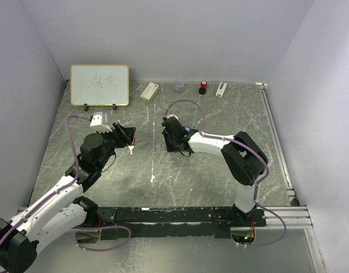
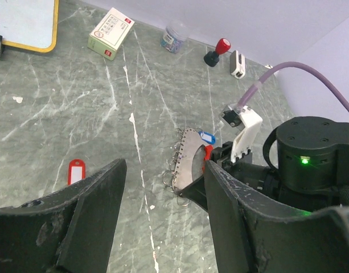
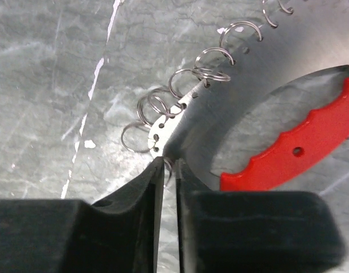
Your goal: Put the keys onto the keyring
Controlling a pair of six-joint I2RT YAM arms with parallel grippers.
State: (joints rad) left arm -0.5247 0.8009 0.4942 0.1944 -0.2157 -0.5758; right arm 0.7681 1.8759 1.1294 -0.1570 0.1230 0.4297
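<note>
The keyring (image 3: 231, 74) is a curved metal plate with several wire rings along its edge and a red grip (image 3: 294, 151). My right gripper (image 3: 169, 166) is slightly open at the small ring at the plate's lower end. In the left wrist view the keyring (image 2: 188, 162) lies flat on the table. A blue-headed key (image 2: 206, 137) lies just behind it. A red-headed key (image 2: 76, 170) lies flat on the table, left of my left finger. My left gripper (image 2: 165, 165) is open and empty, facing the keyring from close by. From above, both grippers (image 1: 127, 136) (image 1: 167, 137) sit mid-table.
A whiteboard (image 1: 99, 85) leans at the back left. Along the back edge stand a small box (image 1: 149, 91), a clear jar (image 1: 179, 86), a red-topped stamp (image 1: 203, 86) and a white device (image 1: 221, 89). Walls close three sides.
</note>
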